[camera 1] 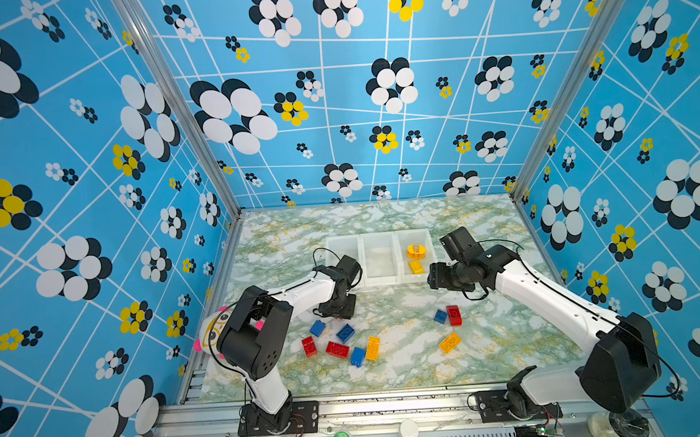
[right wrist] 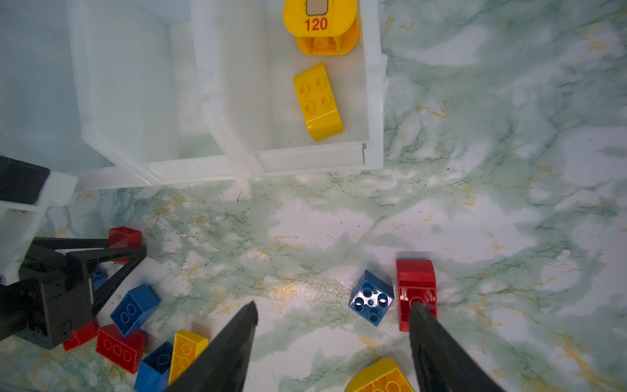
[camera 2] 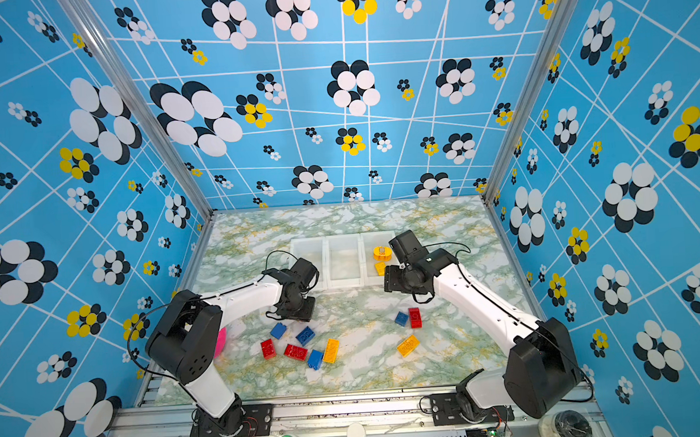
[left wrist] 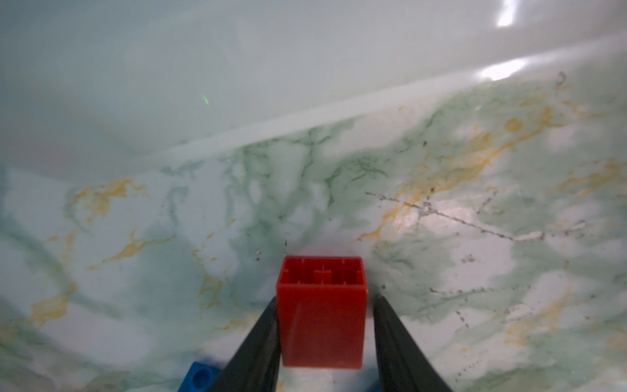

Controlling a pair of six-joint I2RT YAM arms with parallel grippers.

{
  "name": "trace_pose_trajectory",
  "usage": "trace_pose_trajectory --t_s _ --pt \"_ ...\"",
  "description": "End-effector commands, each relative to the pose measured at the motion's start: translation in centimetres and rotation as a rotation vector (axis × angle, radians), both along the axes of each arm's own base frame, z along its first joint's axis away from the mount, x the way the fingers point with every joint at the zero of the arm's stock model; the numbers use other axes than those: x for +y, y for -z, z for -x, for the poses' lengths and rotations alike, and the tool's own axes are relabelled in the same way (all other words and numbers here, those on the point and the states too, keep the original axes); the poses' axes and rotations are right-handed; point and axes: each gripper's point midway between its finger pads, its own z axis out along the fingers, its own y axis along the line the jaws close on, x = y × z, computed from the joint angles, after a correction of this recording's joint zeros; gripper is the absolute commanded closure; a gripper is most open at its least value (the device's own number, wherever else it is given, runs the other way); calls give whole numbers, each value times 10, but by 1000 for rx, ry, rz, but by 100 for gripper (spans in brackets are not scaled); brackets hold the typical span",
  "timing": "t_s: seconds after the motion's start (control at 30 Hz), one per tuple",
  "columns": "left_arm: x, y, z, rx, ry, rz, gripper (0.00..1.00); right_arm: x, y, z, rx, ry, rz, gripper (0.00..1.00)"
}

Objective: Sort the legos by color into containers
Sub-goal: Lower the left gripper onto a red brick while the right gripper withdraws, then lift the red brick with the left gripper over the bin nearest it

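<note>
My left gripper [left wrist: 325, 298] is low over the table in front of the containers [camera 1: 381, 283], closing on a red brick [left wrist: 322, 315] that sits upright between its fingers; it is also in the right wrist view [right wrist: 124, 237]. My right gripper [right wrist: 334, 305] hangs open and empty above a blue brick [right wrist: 371, 298] and a red brick [right wrist: 415, 288]. The rightmost bin holds a rounded yellow piece marked 120 [right wrist: 320, 20] and a yellow brick [right wrist: 317, 101]. Several red, blue and yellow legos lie loose near the front left [camera 1: 337, 349], and an orange-yellow one [camera 1: 450, 342] lies apart.
A plush toy [camera 1: 211, 326] lies at the table's left edge, partly hidden behind the left arm. The left bin [camera 1: 341, 241] and middle bin [camera 1: 378, 239] show no bricks. Patterned walls close in the table on three sides.
</note>
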Motion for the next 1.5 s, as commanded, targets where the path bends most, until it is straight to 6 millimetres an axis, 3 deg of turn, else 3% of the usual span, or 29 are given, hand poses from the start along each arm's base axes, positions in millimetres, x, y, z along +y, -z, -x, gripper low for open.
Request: trace_pose_trajectory --t_s 0.0,0.37,0.7,1.0,1.2,1.47 --pt "-2 -4 -4 -22 4 -12 64 2 -2 7 3 2 -15 27" --pt "-4 -31 -7 -107 -9 15 77 0 -3 8 -3 5 -15 27" --pt "-10 -97 -19 -300 -46 132 81 -1 -2 13 -5 14 -31 27" --pt "-12 -144 -51 -414 -50 162 83 2 -3 16 -12 23 -56 27" --pt "-11 -151 -77 -432 -57 157 83 5 -3 16 -12 15 -63 27" --pt "-7 -138 -102 -415 -82 142 84 6 -13 14 -27 4 -68 27"
